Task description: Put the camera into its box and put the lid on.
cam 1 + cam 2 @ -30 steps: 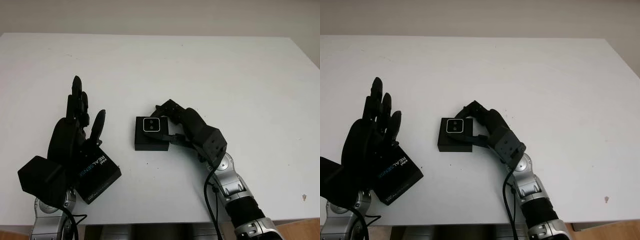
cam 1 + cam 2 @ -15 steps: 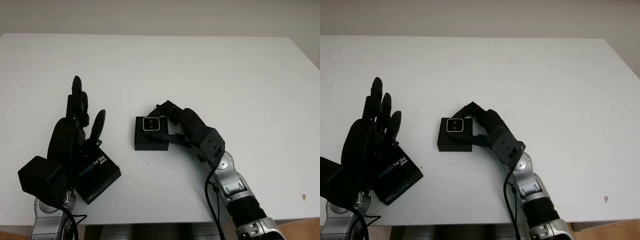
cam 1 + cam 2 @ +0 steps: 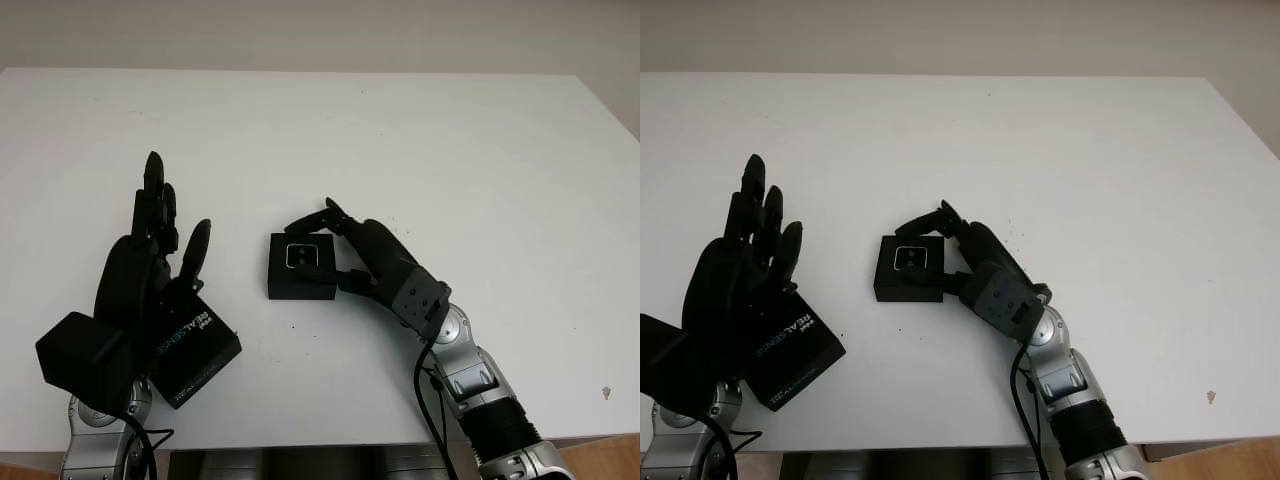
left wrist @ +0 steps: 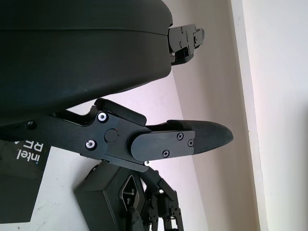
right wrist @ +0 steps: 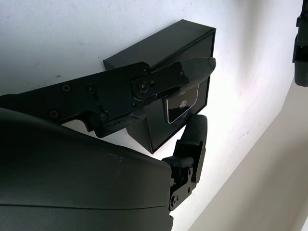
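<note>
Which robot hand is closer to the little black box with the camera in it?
Right. The right hand is just beside the box; the left hand is off toward the table's left, by the lid.

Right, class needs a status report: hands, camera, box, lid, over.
Right hand open beside small black box. White-framed camera seated in box. Left hand open, above black Intel RealSense lid. Lid still off; right fingers over the box.

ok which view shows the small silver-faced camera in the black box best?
Left eye view: the small silver-faced camera faces up, its near edge partly covered by a finger, in the black box. The right eye view shows it the same. In the right wrist view the right hand partly covers it; the left wrist view catches a dark sliver.
</note>
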`<control>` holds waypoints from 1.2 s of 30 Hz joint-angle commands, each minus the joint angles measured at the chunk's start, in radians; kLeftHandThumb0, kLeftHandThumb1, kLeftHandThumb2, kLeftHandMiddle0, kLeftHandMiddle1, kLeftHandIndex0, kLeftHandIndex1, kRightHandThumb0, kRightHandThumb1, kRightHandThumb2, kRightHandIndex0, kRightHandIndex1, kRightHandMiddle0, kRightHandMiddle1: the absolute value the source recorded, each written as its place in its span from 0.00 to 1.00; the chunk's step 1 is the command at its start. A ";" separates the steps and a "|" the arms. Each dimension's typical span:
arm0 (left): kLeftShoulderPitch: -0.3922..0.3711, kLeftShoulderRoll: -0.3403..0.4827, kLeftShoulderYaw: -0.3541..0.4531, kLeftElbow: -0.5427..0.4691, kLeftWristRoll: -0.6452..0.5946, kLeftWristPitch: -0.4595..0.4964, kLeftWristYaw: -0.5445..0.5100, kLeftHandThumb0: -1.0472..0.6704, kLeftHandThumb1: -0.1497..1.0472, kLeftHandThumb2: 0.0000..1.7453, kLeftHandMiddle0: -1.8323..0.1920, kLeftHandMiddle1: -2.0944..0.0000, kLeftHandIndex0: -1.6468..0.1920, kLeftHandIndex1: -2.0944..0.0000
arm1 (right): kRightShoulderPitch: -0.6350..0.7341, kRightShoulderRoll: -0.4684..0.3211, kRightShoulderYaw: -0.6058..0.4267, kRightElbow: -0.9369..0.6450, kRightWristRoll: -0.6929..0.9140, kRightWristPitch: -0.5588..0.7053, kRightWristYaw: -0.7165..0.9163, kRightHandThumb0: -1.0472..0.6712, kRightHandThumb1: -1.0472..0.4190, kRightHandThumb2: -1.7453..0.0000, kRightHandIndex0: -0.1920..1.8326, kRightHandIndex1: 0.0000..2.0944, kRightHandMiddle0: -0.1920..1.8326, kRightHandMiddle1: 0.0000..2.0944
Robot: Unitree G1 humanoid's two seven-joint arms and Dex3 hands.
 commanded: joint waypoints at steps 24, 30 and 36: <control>-0.175 0.327 0.240 0.064 -0.055 -0.100 -0.157 0.23 1.00 0.18 0.83 0.95 0.84 0.93 | 0.010 0.005 -0.296 -0.348 0.453 0.230 0.040 0.20 0.00 0.78 0.09 0.03 0.08 0.06; -0.198 0.457 0.295 0.115 -0.090 -0.095 -0.255 0.30 0.95 0.04 0.69 0.96 0.71 0.92 | 0.018 -0.026 -0.299 -0.364 0.444 0.275 0.045 0.21 0.00 0.78 0.08 0.03 0.07 0.06; -0.142 0.822 0.284 0.156 0.139 -0.276 -0.522 0.39 0.85 0.03 0.80 0.99 0.82 0.98 | 0.025 -0.052 -0.322 -0.361 0.463 0.289 0.070 0.24 0.00 0.77 0.07 0.02 0.07 0.05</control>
